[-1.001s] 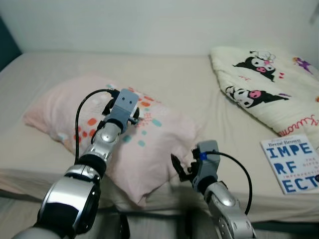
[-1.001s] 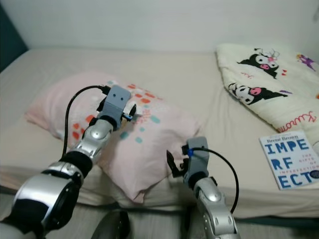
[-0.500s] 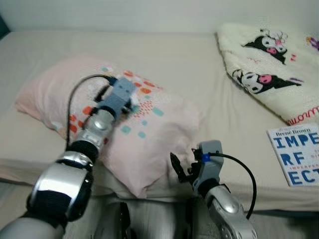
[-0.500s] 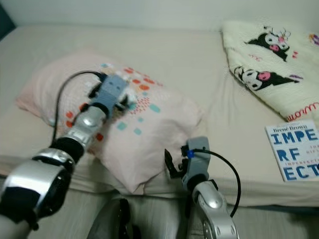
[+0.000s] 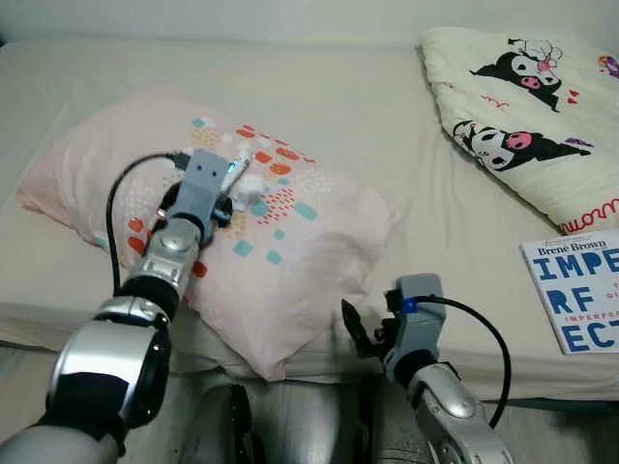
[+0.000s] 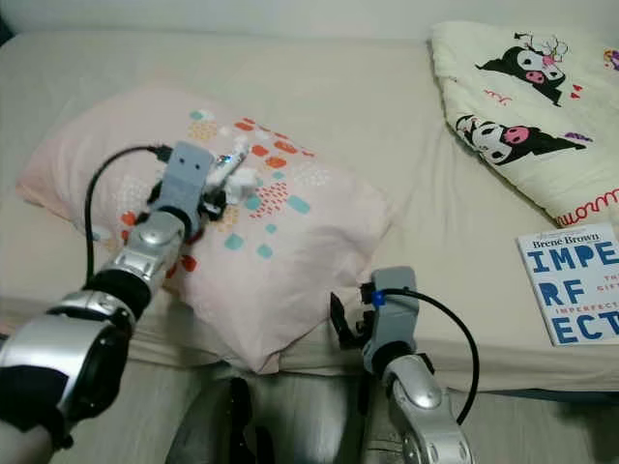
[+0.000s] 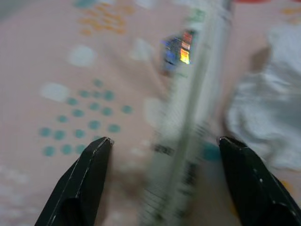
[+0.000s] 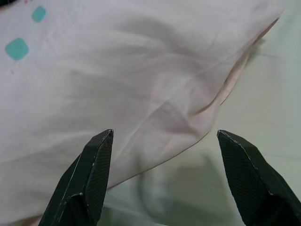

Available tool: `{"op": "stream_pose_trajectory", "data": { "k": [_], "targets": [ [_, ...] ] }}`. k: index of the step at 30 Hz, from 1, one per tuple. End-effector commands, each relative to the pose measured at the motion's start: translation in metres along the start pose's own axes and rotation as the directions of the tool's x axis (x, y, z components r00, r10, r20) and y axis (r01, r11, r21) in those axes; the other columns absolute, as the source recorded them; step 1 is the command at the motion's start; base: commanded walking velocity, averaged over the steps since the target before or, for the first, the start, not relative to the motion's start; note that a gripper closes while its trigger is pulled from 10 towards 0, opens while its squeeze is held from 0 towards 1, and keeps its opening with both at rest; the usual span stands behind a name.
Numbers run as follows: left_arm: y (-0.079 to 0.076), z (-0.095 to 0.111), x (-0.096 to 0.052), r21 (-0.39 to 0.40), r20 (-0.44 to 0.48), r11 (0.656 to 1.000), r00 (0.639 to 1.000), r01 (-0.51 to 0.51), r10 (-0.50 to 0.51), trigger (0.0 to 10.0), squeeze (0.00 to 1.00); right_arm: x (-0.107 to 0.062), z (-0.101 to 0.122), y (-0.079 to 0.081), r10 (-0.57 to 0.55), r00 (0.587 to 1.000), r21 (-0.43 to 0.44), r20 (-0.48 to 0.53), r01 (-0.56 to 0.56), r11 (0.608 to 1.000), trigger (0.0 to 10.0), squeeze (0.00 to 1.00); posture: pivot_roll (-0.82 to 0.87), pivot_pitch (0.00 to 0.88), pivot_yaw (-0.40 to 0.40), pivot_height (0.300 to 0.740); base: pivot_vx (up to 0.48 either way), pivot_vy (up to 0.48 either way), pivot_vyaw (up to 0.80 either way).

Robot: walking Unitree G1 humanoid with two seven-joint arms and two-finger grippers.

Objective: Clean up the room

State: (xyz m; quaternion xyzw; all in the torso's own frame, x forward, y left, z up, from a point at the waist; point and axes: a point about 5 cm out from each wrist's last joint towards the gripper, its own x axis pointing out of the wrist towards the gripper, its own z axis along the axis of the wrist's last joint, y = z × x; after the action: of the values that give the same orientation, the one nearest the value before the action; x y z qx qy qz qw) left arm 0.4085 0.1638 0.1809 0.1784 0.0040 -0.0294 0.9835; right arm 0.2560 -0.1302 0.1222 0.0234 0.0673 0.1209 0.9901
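1. Bed [image 5: 387, 126] with a beige sheet spans the view. A pink pillow [image 5: 290, 280] with teal and orange dot patches lies on its left-centre, near corner hanging towards the near bed edge.
2. Left hand [image 7: 164, 146] is out over the top of the pillow, fingers spread wide apart, gripping nothing.
3. Between those spread fingers lies a slim printed tube-like item [image 7: 188, 117], pale with a small shiny colour patch; blurred in the wrist view, exact type unclear. It lies on the pillow, running away from the hand.
4. Crumpled white tissue [image 7: 263, 122] sits on the pillow just beside the tube, on its right side. In the head views both show as small white bits [image 6: 235, 169] at the left hand's tips.
5. Cannot tell whether the left fingertips [image 7: 96, 150] touch the pillow fabric.
6. Right hand [image 8: 162, 150] is low at the near bed edge, just right of the pillow's near corner, fingers apart and empty. Wrist view looks at pillow fabric and the sheet next to it.
7. Rolled white blanket with black-and-pink cartoon prints [image 5: 522, 106] lies far right on the bed.
8. Blue-and-white book [image 5: 580, 304], cover reading "Brené Brown", lies flat near the right edge, well apart from both hands.
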Motion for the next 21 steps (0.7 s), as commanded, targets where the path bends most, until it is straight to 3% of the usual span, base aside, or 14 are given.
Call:
{"op": "stream_pose_trajectory", "data": {
  "k": [1, 2, 12, 15, 19, 21],
  "targets": [
    [-0.018, -0.022, -0.006, -0.021, -0.083, 0.996, 0.992, 0.089, -0.090, 2.0, 0.00, -0.004, -0.004, -0.004, -0.028, 0.999, -0.001, -0.029, 0.028, 1.000, 10.0, 0.00, -0.15, 0.366, 0.034, 0.600, 0.000, 0.000, 0.00],
    [-0.022, -0.022, -0.007, -0.037, -0.076, 0.993, 0.991, 0.110, -0.112, 0.0, 0.00, -0.004, -0.004, -0.005, -0.033, 0.999, -0.005, -0.031, 0.033, 0.999, 10.0, 0.00, -0.15, 0.360, 0.033, 0.600, 0.000, 0.000, 0.00],
    [-0.027, -0.017, -0.006, -0.112, -0.037, 0.986, 0.991, 0.123, -0.128, 0.0, 0.00, 0.001, 0.004, -0.009, -0.040, 0.999, -0.014, -0.012, 0.040, 0.999, 10.0, 0.00, -0.15, 0.331, 0.031, 0.600, 0.000, 0.000, 0.00],
    [-0.022, -0.013, -0.005, -0.155, -0.007, 0.983, 0.995, 0.102, -0.104, 0.0, 0.00, 0.007, 0.023, -0.007, -0.021, 0.998, 0.020, 0.067, 0.019, 1.000, 10.0, 0.00, -0.13, 0.315, 0.028, 0.600, 0.000, 0.000, 0.00],
    [0.002, -0.005, -0.005, -0.196, 0.063, 0.981, 0.998, 0.002, 0.011, 0.0, 0.00, 0.022, 0.074, -0.003, 0.050, 0.963, 0.054, 0.264, -0.066, 0.996, 10.0, 0.00, -0.10, 0.300, 0.019, 0.600, 0.000, 0.000, 0.00],
    [0.007, -0.003, -0.005, -0.197, 0.073, 0.980, 0.997, -0.022, 0.037, 0.0, 0.00, 0.025, 0.081, -0.002, 0.061, 0.956, 0.049, 0.286, -0.078, 0.996, 10.0, 0.00, -0.10, 0.300, 0.019, 0.600, 0.000, 0.000, 0.00]
  ]
}}
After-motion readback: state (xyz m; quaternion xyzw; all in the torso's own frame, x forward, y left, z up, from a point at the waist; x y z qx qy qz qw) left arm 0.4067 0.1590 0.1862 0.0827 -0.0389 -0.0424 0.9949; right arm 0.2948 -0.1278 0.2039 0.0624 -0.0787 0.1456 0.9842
